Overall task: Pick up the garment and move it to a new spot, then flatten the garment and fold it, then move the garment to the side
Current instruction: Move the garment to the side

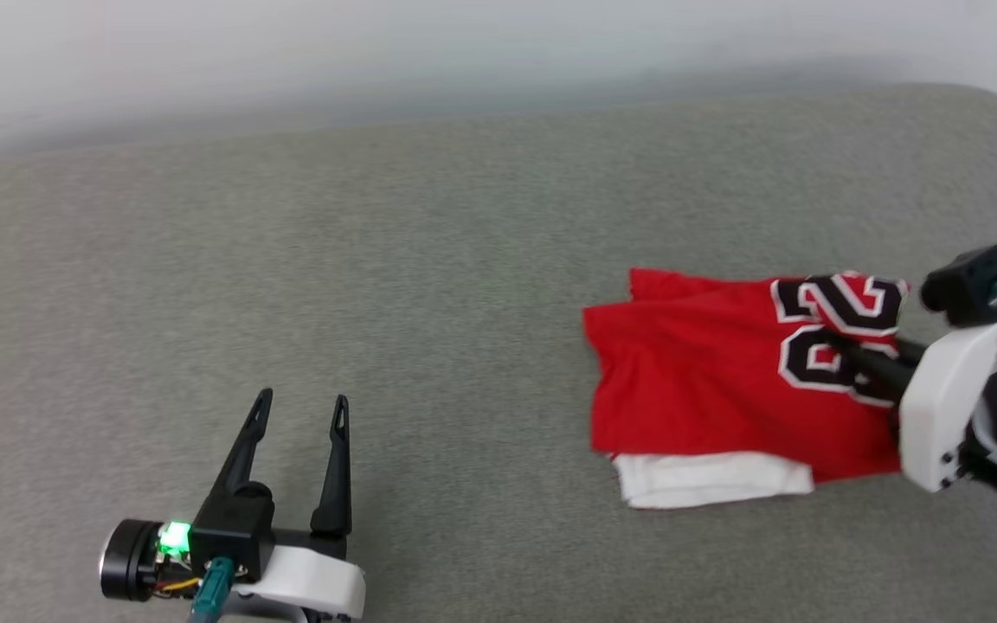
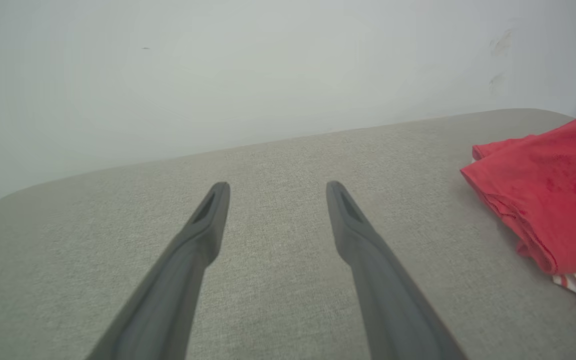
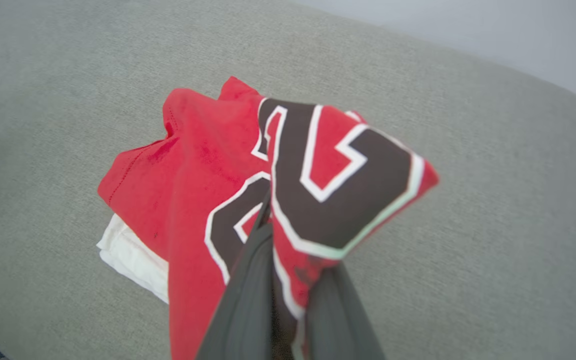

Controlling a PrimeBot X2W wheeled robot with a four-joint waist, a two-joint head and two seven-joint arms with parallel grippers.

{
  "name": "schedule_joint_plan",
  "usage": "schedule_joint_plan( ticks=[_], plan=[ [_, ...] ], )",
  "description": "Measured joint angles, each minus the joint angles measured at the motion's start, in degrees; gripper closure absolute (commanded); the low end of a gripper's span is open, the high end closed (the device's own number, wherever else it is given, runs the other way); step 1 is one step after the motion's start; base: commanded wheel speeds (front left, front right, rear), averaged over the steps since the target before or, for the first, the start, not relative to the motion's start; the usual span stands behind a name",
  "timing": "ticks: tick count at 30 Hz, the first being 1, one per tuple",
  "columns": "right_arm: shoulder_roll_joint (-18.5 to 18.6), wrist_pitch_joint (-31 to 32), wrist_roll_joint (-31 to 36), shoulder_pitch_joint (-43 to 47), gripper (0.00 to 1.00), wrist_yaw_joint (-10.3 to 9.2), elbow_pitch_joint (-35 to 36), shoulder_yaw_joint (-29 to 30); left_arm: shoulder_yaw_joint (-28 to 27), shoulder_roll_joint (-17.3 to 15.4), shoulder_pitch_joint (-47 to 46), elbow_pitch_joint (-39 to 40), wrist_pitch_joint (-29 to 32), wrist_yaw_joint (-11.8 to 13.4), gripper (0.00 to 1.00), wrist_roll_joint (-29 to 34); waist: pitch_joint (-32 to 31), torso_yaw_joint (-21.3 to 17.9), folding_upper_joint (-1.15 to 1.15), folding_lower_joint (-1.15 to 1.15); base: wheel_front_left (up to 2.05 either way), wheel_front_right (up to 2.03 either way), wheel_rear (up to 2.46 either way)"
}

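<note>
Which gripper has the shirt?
The right gripper, shut on the garment at its numbered part. The left gripper stands open over the grey surface, clear of the cloth.

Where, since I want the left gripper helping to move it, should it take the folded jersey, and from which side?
Probably the free left folded edge of the garment, approached low from the robot's left: layers stack there, and the right gripper pinches the numbered end.

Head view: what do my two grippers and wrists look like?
Left gripper: two long tapered black fingers with slotted tips, black base, white wrist shell, green light, teal cable plug. Right gripper: same dark fingers, white shell, green light, teal connector.
</note>
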State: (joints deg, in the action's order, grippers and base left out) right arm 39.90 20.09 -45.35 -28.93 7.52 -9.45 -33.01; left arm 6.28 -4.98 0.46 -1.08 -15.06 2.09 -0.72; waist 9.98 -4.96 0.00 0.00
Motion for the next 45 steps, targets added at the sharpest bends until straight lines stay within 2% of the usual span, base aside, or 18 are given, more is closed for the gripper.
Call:
schedule_joint_plan(
  ticks=[7, 13, 21, 28, 35, 36, 37, 38, 39, 45],
  plan=[
    [3.9, 0.6, 1.8, -1.4, 1.0, 0.01, -0.7, 3.8, -0.2, -1.0, -2.3, 1.0, 0.0, 0.0, 0.0, 0.5, 3.4, -4.1, 0.0, 0.0, 0.0, 0.0, 0.0],
    [6.8, 1.0, 5.3, -4.7, 1.0, 0.01, -6.4, 6.4, 0.0, -2.1, -4.7, 1.7, 0.0, -0.5, 0.0, 1.0, 7.6, -5.3, 0.0, 0.0, 0.0, 0.0, 0.0],
    [10.6, 1.1, 9.0, -10.4, 1.0, 0.01, -17.0, 11.6, 0.9, -3.0, -8.2, 3.3, 0.0, -0.9, 0.0, 1.1, 13.2, -3.6, 0.0, 0.01, 0.0, 0.0, 0.0],
    [11.6, 0.3, 13.3, -14.9, 1.0, 0.01, -25.8, 16.4, 1.8, -3.2, -10.6, 4.2, 0.0, -0.9, 0.0, 1.1, 17.6, -1.4, 0.0, 0.0, 0.0, 0.0, 0.0],
    [10.9, -1.6, 19.0, -17.2, 1.0, 0.01, -31.7, 21.3, 2.3, -3.3, -11.6, 4.3, 0.0, -0.6, 0.0, 1.1, 19.6, 0.1, 0.0, 0.0, 0.0, 0.0, 0.0],
    [10.3, -2.0, 19.2, -17.4, 0.93, 0.01, -32.3, 22.2, 2.3, -3.3, -11.7, 4.3, 0.0, -0.5, 0.0, 1.1, 19.6, 0.1, 0.0, 0.01, 0.0, 0.0, 0.0],
    [9.5, -2.2, 19.3, -17.5, 0.62, 0.01, -32.9, 22.8, 2.3, -3.3, -11.7, 4.3, 0.0, -0.5, 0.0, 1.0, 19.5, 0.1, 0.0, 0.0, 0.0, 0.0, 0.0],
    [8.9, -2.5, 19.9, -17.5, 0.09, 0.01, -33.2, 23.2, 2.3, -3.3, -11.7, 4.2, 0.0, -0.4, 0.0, 1.0, 19.4, 0.1, 0.0, 0.0, 0.0, 0.0, 0.0],
    [8.4, -3.3, 20.7, -17.5, 0.0, 0.01, -33.5, 23.8, 2.3, -3.3, -11.7, 4.1, 0.0, -0.2, 0.0, 1.0, 19.2, 0.0, 0.0, 0.0, 0.0, 0.0, 0.0],
    [7.0, -8.7, 26.9, -18.0, 0.0, 0.01, -33.6, 28.2, 2.4, -3.2, -11.1, 3.4, 0.0, 0.2, 0.0, 0.6, 16.6, -0.4, 0.0, 0.0, 0.0, 0.0, 0.0]
  ],
)
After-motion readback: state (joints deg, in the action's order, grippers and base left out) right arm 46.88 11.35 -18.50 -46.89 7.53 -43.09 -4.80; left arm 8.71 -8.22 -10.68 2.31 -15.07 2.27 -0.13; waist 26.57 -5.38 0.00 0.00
